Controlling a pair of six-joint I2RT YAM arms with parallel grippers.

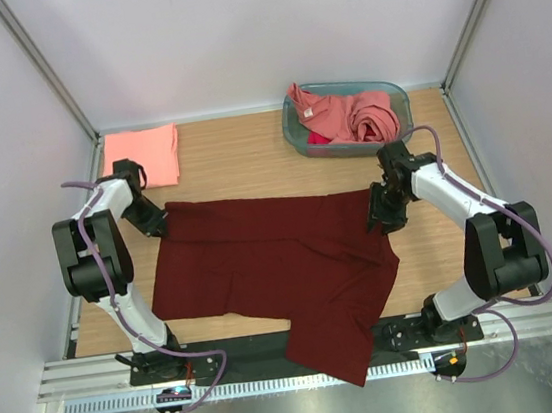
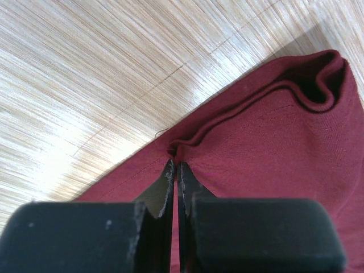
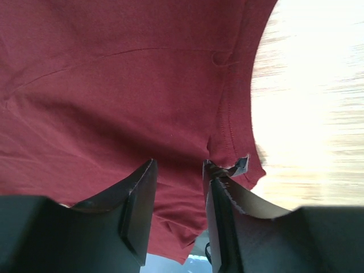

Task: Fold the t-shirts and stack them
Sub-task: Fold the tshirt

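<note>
Left gripper point(image 1: 153, 222) point(image 2: 175, 162) has its two black fingers point(image 2: 162, 193) pressed together on the edge of the maroon t-shirt point(image 1: 273, 267) point(image 2: 273, 170), at the garment's far left corner. The cloth puckers at the fingertips, and a rolled double hem runs away from them up to a curled fold. The finger faces are matt black and chipped pale along their inner edges.

The right gripper point(image 1: 381, 216) point(image 3: 179, 165) stands with its jaws apart at the shirt's far right corner. Maroon cloth point(image 3: 114, 85) fills the gap between them, and I cannot see either finger pressing it. The right-hand fingertip point(image 3: 227, 170) is ragged, with a torn flap at its end. A stitched seam curves along the cloth's edge just beyond it.

The maroon shirt is a plain, soft knit that lies spread across the middle of the wooden table point(image 1: 251, 164), wrinkled. One part trails over the near edge onto the metal rail point(image 1: 95, 375). The tabletop is a pale laminate with fine straight grain.

A folded salmon t-shirt point(image 1: 141, 155) lies flat as a neat rectangle in the far left corner, well apart from the maroon one. At the far right, crumpled coral t-shirts point(image 1: 351, 117) are heaped in a teal basket point(image 1: 395, 93) of smooth plastic with rounded corners.
</note>
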